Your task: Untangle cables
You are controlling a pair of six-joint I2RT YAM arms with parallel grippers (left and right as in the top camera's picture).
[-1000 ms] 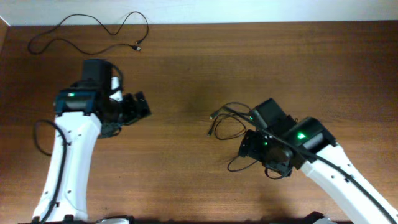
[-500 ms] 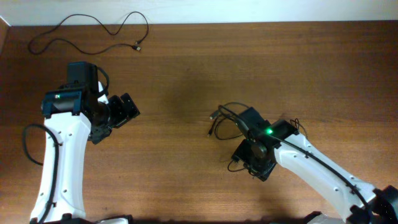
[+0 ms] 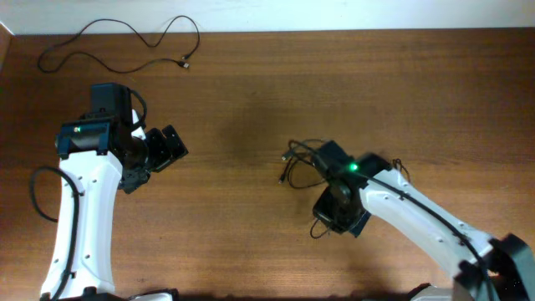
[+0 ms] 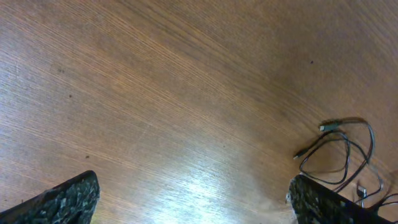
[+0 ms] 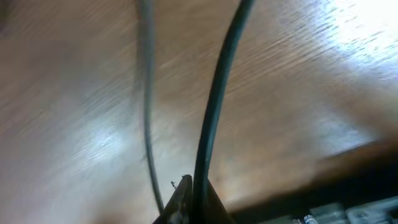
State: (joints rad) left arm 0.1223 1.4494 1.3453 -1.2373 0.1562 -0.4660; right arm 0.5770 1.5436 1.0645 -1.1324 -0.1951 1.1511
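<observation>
Overhead: table (image 3: pixel 251 84) far edge runs along the top by the white wall (image 3: pixel 334 12); left edge shows only at the top-left corner. One cable (image 3: pixel 117 38) lies loose by that far edge, just beyond the left arm. Wide bare wood btwn the arms and to the right of the cable tangle (image 3: pixel 301 160), which sits centre-right. L gripper (image 3: pixel 177 149) hangs over bare wood, well left of the tangle. Left wrist view: its jaws are spread wide w/ nothing btwn them, tangle ahead on the right. R gripper (image 3: pixel 328 217) is down at the tangle's near side. Right wrist view: fingertips pressed together, pinching one black strand (image 5: pixel 214 106) that rises from the tips. A 2nd thinner strand (image 5: pixel 146 93), blurred, runs just beside it.
</observation>
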